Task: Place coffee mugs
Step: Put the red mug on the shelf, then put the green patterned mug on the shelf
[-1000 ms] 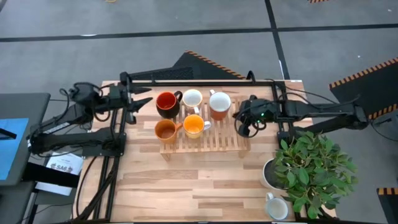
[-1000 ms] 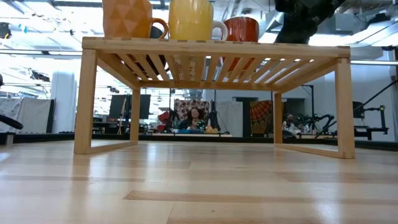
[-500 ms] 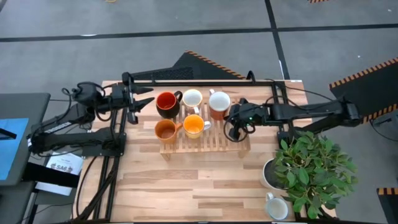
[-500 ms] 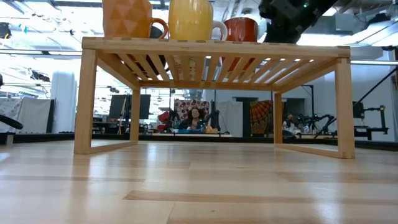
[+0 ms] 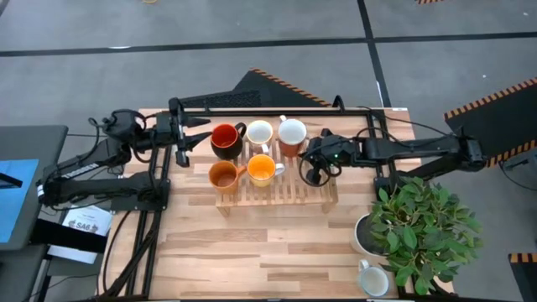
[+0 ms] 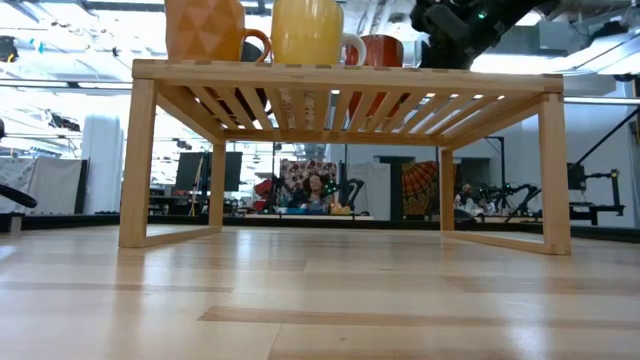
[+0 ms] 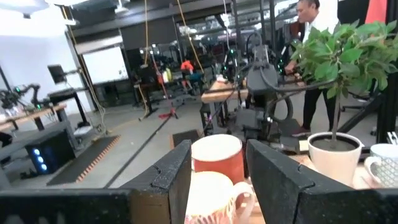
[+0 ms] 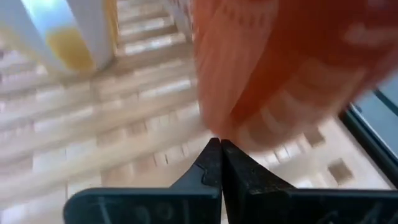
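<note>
Coffee mug (image 5: 291, 134) on slatted rack (image 5: 323, 195); your right pincer (image 5: 312, 164) closed, empty, alongside. Nudge could topple mug.

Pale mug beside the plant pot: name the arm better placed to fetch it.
Right, probably. The pale mug sits by the table's right edge, on the right gripper's side of the rack. The left gripper waits off the rack's left end.

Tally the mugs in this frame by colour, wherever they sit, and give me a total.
Dark mug with red inside: 1
Orange mugs: 2
White-inside mugs on the wooden rack: 2
Pale mug by the plant pot: 1
Total: 6
</note>
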